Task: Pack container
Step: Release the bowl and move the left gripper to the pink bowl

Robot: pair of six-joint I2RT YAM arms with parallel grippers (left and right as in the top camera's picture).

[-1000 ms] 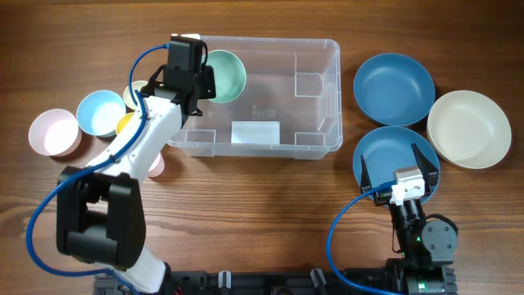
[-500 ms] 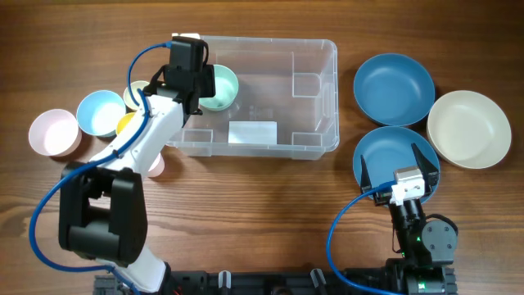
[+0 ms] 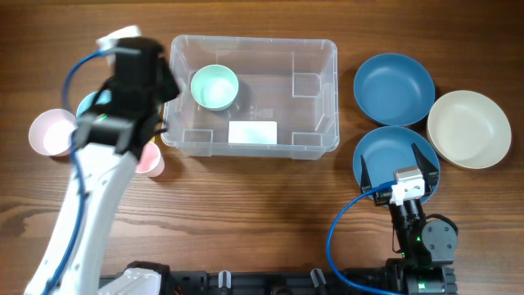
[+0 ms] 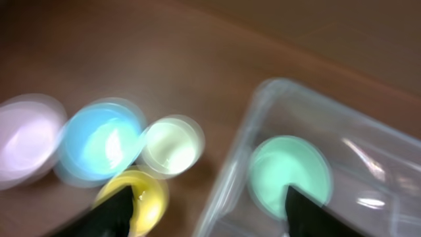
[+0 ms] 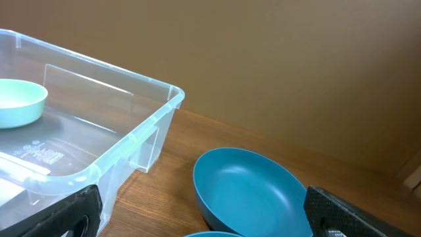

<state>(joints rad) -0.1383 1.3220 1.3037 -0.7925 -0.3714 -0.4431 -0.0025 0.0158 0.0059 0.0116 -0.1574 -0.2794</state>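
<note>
The clear container (image 3: 327,98) stands in the middle of the table with a white label (image 3: 252,132) on its floor. A mint green bowl (image 3: 214,87) sits upright inside it at the left end. My left gripper (image 3: 155,94) hovers high over the container's left rim (image 4: 237,164), open and empty. The left wrist view is blurred; its fingertips (image 4: 125,201) frame the mint bowl (image 4: 289,171) and a yellow cup (image 4: 148,197). My right gripper (image 3: 395,160) rests open over a blue bowl (image 3: 385,147), holding nothing (image 5: 207,217).
Left of the container lie a pink bowl (image 3: 51,133), a light blue bowl (image 4: 102,141), a pale cup (image 4: 172,145) and a pink cup (image 3: 151,160). To the right sit a second blue bowl (image 3: 394,88) and a cream bowl (image 3: 468,129).
My left gripper opened and let go of the mint bowl inside the container, then rose and swung left off the container. The right arm has not moved.
</note>
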